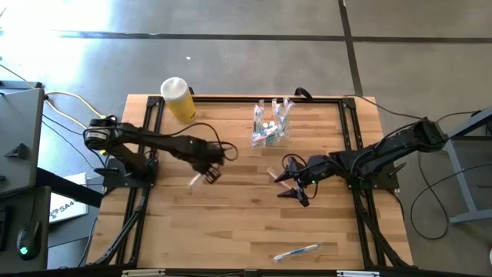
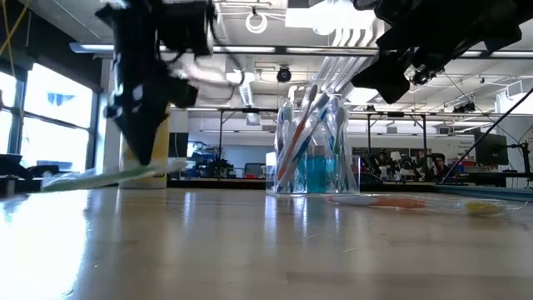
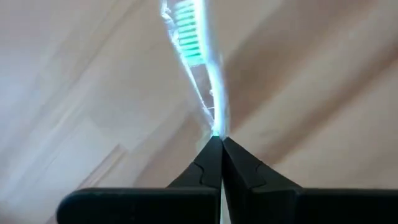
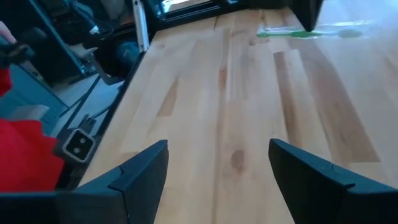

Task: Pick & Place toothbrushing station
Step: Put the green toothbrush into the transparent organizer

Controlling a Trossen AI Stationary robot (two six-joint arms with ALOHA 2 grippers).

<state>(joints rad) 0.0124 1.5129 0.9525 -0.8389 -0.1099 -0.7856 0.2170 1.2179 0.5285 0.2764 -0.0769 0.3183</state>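
Left gripper [image 1: 201, 174] sits left of table [image 1: 231, 223] centre, pinched on a toothbrush [image 1: 195, 179]. Cup [image 1: 272, 123] of brushes stands beyond and to its right, near the far edge. Right gripper [image 1: 290, 183] hangs right of centre, fingers apart. Another toothbrush [image 1: 297, 251] lies nearer the front edge. Container [image 1: 178, 98] at far-left corner.

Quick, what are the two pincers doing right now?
Left pincer: closed on a teal toothbrush, low over the table.
Right pincer: open, holding nothing.
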